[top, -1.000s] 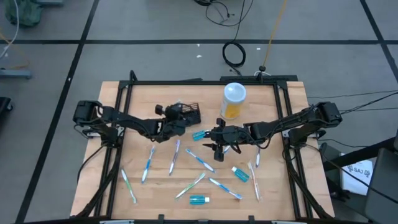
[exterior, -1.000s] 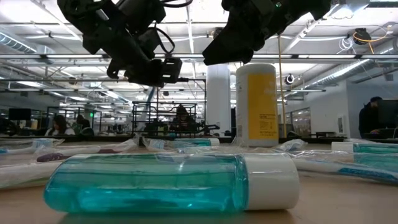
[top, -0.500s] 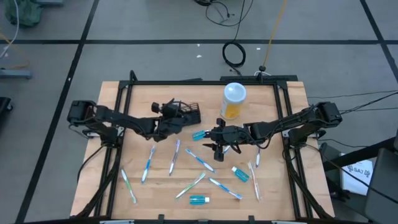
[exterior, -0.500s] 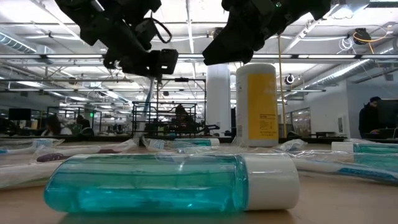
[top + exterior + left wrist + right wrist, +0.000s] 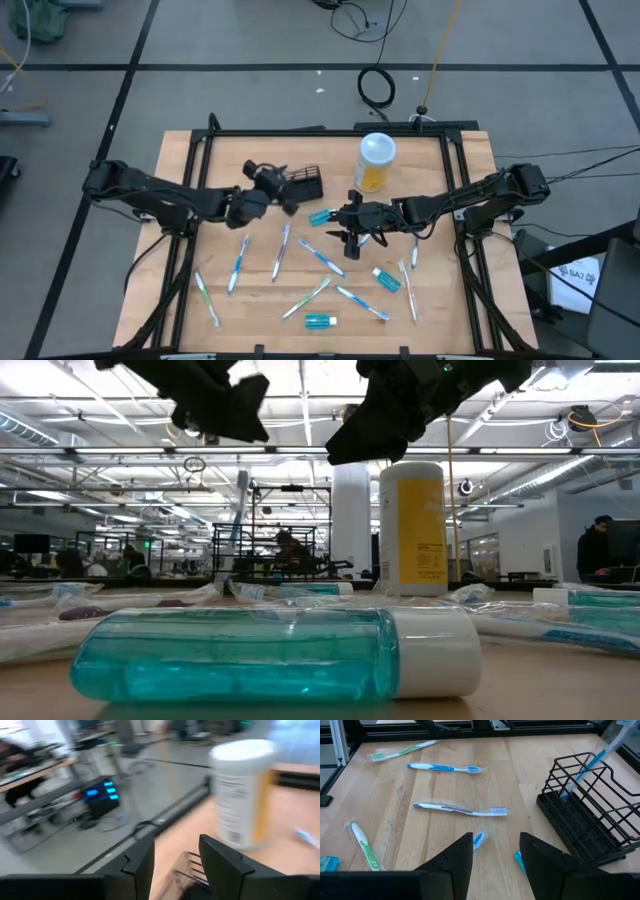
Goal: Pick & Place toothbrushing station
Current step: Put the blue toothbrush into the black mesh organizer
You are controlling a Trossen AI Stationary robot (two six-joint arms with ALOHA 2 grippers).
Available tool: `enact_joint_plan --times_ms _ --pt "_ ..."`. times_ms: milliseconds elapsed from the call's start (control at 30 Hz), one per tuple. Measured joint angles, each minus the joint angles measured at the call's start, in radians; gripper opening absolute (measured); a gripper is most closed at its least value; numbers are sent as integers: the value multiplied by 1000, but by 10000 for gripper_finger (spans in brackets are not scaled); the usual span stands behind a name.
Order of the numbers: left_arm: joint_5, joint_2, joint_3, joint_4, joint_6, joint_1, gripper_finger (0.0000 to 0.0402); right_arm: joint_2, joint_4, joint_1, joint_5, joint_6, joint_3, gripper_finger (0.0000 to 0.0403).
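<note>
Left hand withdrew (one rack).

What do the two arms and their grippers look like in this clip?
Both arms are dark, near-black, jointed links on bulkier bases at the table's side edges. The left gripper and right gripper each have two flat, angular matte-black fingers. No markings show.

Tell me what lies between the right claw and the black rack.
Almost nothing: in the high view a small blue-green bottle lies on the wood between the right claw and the black rack. The right wrist view shows bare wood before the rack.
</note>
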Motion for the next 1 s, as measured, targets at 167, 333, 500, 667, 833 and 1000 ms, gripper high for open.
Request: enact_joint_plan --times_ms 167,333,500,667,833,1000 --pt "59 -50 0 -178 -46 -95 161 0 0 0 0 0 0 155" --pt "101 -68 0 -422 -344 -180 161 0 0 0 0 0 0 155" --pt "293 -60 0 -620 -644 -227 161 0 0 0 0 0 0 155" --pt "512 -21 0 -791 -904 -238 161 0 0 0 0 0 0 155" --pt "619 32 0 -958 -1091 -257 161 0 0 0 0 0 0 155" --pt "667 91 0 -1025 -1223 -277 161 0 0 0 0 0 0 155"
